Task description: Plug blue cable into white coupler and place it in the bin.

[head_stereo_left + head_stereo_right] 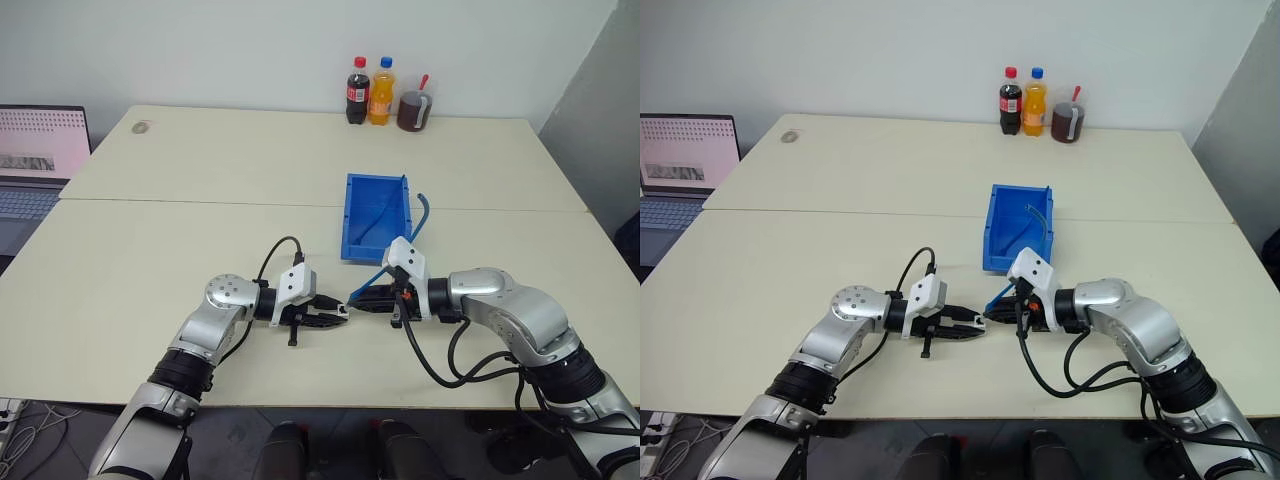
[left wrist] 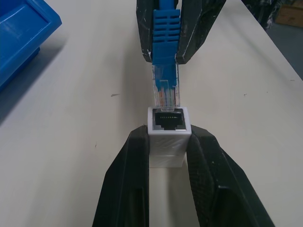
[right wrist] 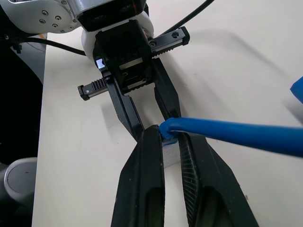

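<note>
Over the near half of the pale counter (image 1: 150,260), toward its front edge, the left hand (image 1: 335,315) and the right hand (image 1: 362,300) point at each other, tips nearly meeting. From the head views the small parts between them are too tiny to make out. The left wrist view makes it plain: the left hand's two black fingers (image 2: 125,179) are clenched on the small white boxy plastic coupler (image 2: 168,137), its dark socket facing the clear plug at the tip of the thin bright-blue cable (image 2: 165,33), which the right hand grips by its ribbed blue boot. The plug tip sits just at the socket mouth; whether it has entered cannot be told. The right wrist view shows the blue cable running off from between that hand's closed fingers (image 3: 144,179), with the coupler mostly hidden behind them. Just beyond the right hand, near the counter's middle, stands the rectangular bright-blue plastic bin (image 1: 352,215); the cable's far length loops up through it and over its right wall.
</note>
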### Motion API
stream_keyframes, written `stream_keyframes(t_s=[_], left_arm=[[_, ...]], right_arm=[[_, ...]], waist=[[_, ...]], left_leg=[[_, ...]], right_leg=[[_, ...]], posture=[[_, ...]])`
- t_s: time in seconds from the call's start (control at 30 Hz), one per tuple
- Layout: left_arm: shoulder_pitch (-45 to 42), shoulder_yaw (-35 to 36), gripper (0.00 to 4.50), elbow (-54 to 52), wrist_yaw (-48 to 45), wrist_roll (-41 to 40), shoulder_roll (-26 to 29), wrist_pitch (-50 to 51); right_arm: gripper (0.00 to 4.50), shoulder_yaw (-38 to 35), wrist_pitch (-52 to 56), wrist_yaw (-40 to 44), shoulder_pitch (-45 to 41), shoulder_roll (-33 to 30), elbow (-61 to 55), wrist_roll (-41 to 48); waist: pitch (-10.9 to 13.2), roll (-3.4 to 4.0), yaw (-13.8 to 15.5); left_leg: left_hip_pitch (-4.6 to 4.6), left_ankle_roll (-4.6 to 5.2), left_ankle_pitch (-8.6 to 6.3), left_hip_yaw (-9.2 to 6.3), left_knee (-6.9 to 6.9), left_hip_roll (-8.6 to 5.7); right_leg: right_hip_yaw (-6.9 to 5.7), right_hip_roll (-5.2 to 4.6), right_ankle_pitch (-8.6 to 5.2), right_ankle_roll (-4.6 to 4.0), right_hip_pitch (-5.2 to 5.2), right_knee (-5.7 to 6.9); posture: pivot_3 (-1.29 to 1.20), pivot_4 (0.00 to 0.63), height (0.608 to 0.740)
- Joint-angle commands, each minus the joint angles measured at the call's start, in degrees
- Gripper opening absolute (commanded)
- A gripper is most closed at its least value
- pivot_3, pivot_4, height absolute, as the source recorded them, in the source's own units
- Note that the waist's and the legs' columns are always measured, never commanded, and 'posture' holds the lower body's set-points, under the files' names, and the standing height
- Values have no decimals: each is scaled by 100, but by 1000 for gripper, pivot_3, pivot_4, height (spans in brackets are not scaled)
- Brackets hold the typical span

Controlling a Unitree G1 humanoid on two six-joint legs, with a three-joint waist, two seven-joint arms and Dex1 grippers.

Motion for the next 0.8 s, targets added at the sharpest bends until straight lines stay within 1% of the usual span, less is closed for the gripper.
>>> stream_keyframes(t_s=[0.03,0.37,0.53,0.8], left_arm=[[208,-259,766,-75,-44,167,-22,261],[159,-262,766,-69,-22,214,-45,288],[142,-277,766,-61,-17,233,-64,289],[118,-280,766,-51,11,256,-112,297]], right_arm=[[194,61,-156,110,-35,15,-116,-173],[194,214,-238,240,-64,99,-98,-448],[194,292,-255,325,-55,38,-108,-555],[194,559,-388,465,-137,-139,-38,-976]], waist=[[0,0,0],[-5,1,-4],[-6,1,-4],[-15,5,0]], left_leg=[[0,0,0,0,0,0],[7,0,0,0,-2,1],[7,0,0,0,-1,0],[8,0,0,1,-1,-1]], right_leg=[[0,0,0,0,0,0],[0,3,0,0,4,2],[0,1,0,0,5,1],[1,0,0,0,6,0]], posture=[[0,150,740],[0,150,740],[0,150,740],[0,150,740]])
